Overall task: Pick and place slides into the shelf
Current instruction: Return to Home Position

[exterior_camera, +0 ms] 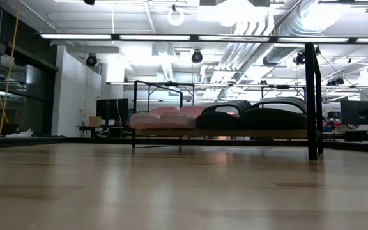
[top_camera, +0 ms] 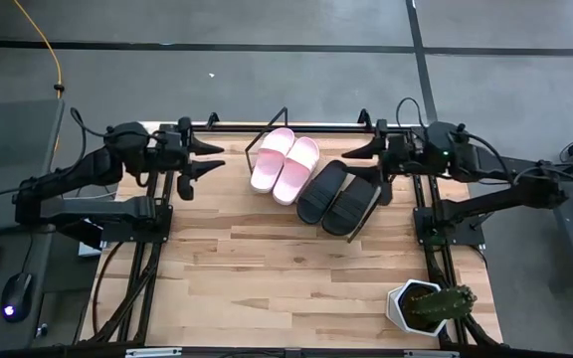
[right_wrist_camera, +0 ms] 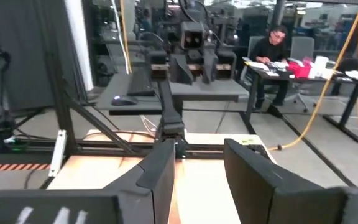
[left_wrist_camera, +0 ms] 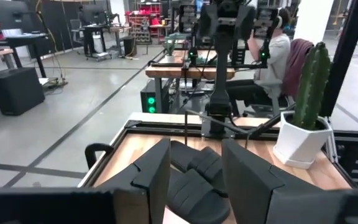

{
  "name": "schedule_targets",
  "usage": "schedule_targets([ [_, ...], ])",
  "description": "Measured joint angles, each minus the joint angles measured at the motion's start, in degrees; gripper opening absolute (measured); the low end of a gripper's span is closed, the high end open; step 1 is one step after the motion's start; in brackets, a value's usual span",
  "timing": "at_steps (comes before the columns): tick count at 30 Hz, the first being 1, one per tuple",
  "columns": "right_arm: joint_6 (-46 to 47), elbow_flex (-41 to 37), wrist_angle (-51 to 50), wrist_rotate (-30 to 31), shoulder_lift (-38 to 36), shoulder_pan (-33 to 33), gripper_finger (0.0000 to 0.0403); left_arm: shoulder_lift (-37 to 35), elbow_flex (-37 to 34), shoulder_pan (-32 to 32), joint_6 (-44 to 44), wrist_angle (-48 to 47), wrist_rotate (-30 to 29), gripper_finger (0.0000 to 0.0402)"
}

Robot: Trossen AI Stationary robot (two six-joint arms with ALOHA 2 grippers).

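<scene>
Both hands hover with fingers apart: left hand (top_camera: pixel 210 157) and right hand (top_camera: pixel 358 164) flank the pink slides (top_camera: pixel 285 164) and black slides (top_camera: pixel 338 197) at the table's (top_camera: pixel 267 268) far edge. Seen level, all four rest on the shelf (exterior_camera: pixel 267 133). Each wrist view shows its fingers spread.

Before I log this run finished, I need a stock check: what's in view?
pale pink broad-strap slide sandals: two, pink, side by side on shelf
black broad-strap slide sandals: two, black, on shelf beside the pink pair
tilted light-wood shelf on black wire frame: one, between the arms
light wooden tabletop: one, under everything
green cactus in white pot: one, table corner, right arm's side
black computer mouse: one, desk beyond left arm
left gripper: one, dark, open, left of shelf
right gripper: one, dark, open, right of shelf
</scene>
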Motion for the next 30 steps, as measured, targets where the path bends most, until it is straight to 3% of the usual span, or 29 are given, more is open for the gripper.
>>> schedule_targets([
  [6,-1.0,-0.9,-1.0,2.1,-4.3,1.4,0.0128,-2.4,-2.0,0.0,-0.4,-0.3,3.2,0.0128],
  [18,2.9,-32.1,31.0,4.5,-27.5,0.7,0.0128,-5.1,-3.9,0.0,-1.3,0.0,5.3,0.0128],
  [24,4.4,-39.6,36.6,4.7,-33.8,0.7,0.0128,-5.7,-3.9,0.0,-1.3,0.0,5.5,0.0128],
  [30,5.3,-42.8,37.9,5.3,-34.8,0.7,0.0128,-6.7,-4.8,0.0,-1.7,0.3,5.5,0.0128],
])
